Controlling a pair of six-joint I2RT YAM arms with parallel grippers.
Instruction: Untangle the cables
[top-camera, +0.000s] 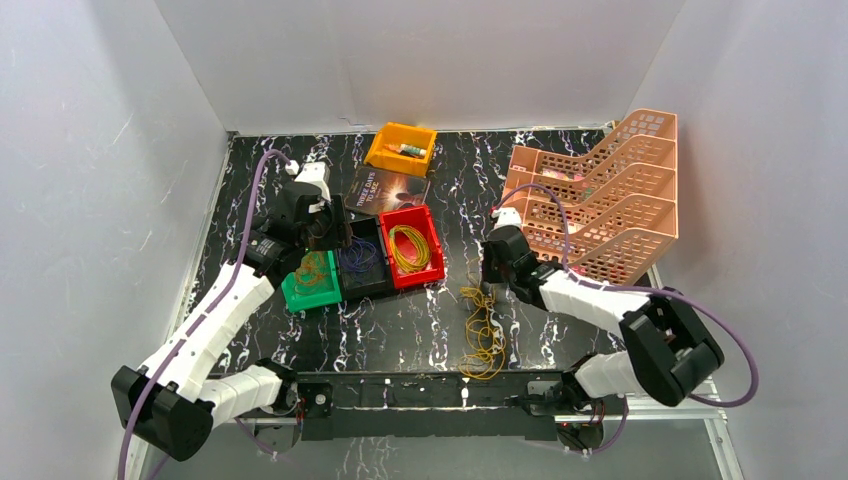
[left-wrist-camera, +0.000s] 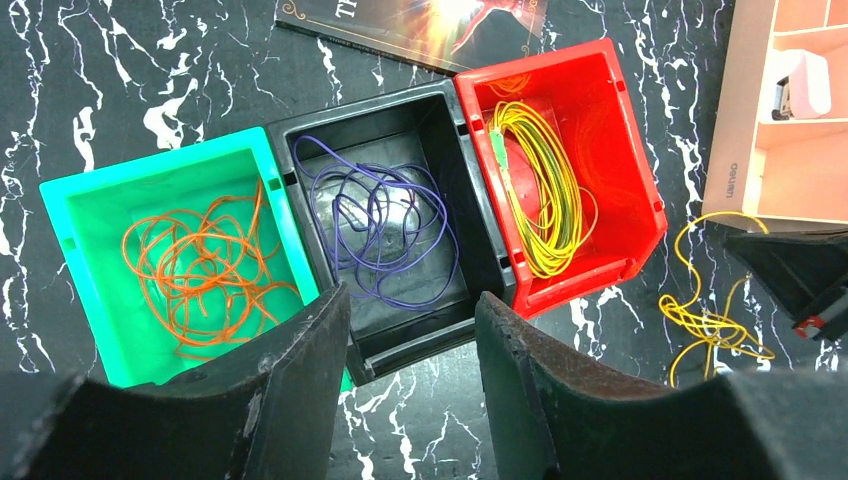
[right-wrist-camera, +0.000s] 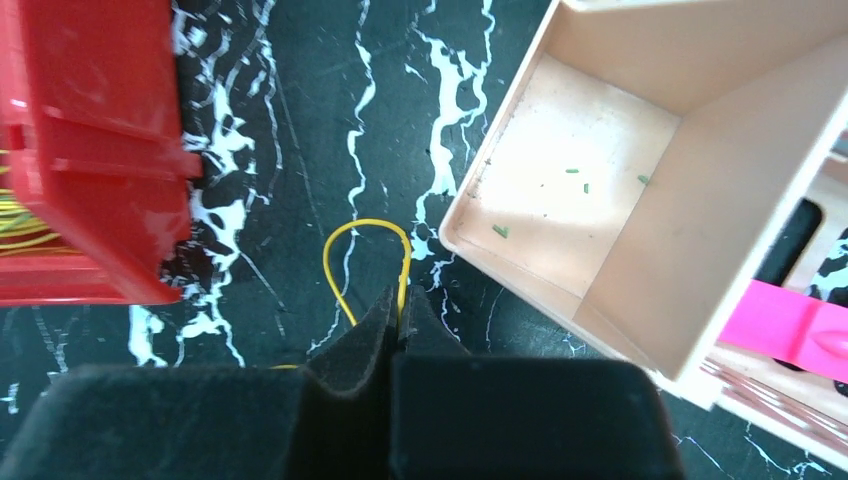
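On the table (top-camera: 420, 330), the green bin (left-wrist-camera: 60, 200) holds orange cables (left-wrist-camera: 200, 270), the black bin (left-wrist-camera: 470, 190) purple cables (left-wrist-camera: 380, 230), the red bin (left-wrist-camera: 625, 170) a yellow coil (left-wrist-camera: 540, 200). Left end effector (left-wrist-camera: 412, 300) hangs half-open, empty, over them. Right end effector (right-wrist-camera: 393, 305) is clamped on a loose yellow cable (right-wrist-camera: 368, 223).

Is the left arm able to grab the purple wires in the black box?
Probably yes. The left hand hangs open right above the black bin, and the purple cable lies loose inside with nothing covering it.

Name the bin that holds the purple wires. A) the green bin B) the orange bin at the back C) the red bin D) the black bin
D: the purple wires lie in the black bin, between the green bin and the red bin.
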